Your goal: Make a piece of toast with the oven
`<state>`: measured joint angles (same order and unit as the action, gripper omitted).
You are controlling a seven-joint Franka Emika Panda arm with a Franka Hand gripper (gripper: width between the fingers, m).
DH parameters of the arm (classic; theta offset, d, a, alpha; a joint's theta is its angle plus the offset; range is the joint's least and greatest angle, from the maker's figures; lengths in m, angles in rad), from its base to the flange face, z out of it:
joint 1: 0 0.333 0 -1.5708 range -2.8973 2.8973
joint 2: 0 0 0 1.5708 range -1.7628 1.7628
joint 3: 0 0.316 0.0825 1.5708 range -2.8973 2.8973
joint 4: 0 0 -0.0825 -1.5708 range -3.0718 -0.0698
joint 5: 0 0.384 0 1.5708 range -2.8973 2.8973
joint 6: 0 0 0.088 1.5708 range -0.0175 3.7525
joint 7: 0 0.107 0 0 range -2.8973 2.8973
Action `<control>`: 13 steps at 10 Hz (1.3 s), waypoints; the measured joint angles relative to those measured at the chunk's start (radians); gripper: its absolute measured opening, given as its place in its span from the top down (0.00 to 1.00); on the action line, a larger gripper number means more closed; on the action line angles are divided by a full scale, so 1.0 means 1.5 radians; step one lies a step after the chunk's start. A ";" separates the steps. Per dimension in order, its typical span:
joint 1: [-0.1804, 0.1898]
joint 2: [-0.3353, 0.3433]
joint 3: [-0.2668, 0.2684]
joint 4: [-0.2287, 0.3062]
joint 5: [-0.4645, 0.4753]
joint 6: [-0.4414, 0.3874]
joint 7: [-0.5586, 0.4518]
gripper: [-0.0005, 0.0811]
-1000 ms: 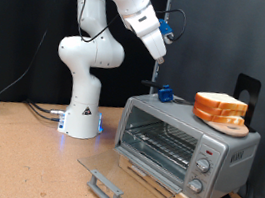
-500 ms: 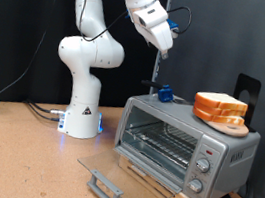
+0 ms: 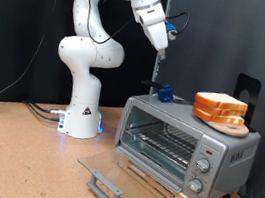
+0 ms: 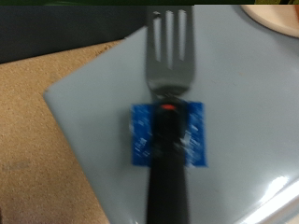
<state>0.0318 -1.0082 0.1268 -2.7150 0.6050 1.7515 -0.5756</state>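
place: robot lab | evidence: black backdrop [image 3: 234, 34], table cables [image 3: 35, 107], table-mounted arm [image 3: 88, 62]

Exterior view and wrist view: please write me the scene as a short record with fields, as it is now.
pincer: raised above the oven's top, near the exterior view's top
fork: directly below the pincer, tines pointing away from the wrist camera; grip itself not visible
oven: on the table, at the exterior view's right
oven door: open, lying flat in front
wire rack: no slice visible on it
pile of bread slices: on the oven's top
blue object: on the oven's top, under the pincer
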 joint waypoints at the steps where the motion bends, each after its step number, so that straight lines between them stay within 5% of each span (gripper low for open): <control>1: 0.004 -0.024 0.011 -0.015 0.015 0.002 0.006 0.01; 3: 0.004 -0.049 0.019 -0.031 0.023 0.012 0.012 0.01; 7: 0.004 -0.049 0.087 -0.076 0.078 0.140 0.040 0.01; 13: 0.002 -0.029 0.171 -0.111 0.074 0.151 0.039 0.01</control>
<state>0.0355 -1.0515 0.3835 -2.8812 0.7156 1.9785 -0.5174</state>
